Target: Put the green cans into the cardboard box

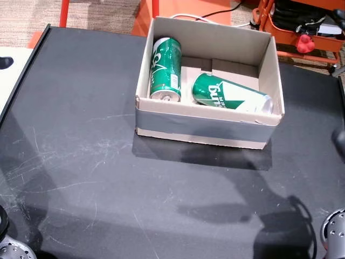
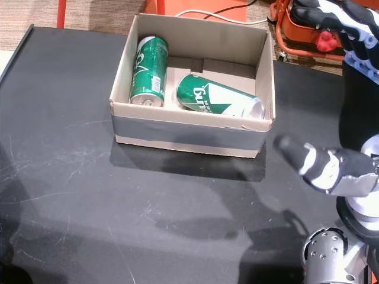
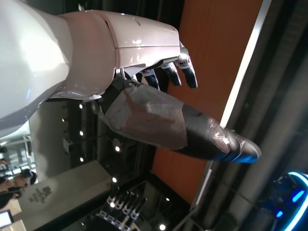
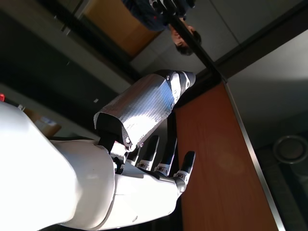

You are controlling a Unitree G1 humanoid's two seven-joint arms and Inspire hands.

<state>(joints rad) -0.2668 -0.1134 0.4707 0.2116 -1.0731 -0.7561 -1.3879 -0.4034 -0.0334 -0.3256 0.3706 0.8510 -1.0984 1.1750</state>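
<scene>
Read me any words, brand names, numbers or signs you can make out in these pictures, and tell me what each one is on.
"burg", the end of a white brand word, partly hidden: on the can lying on its side in the cardboard box.
White script on the other can by the box's left wall: too curled and blurred to read.
Small sign in the left wrist view: too small to read.

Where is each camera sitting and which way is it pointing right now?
Head views: both sit on the head, looking down at the black table and the cardboard box with two green cans; one catches the right hand.
Left wrist view: on the left arm, turned toward room and ceiling; shows the open left hand.
Right wrist view: on the right arm, likewise facing the room; shows the open right hand.
Shared: the head views share box and cans.
</scene>
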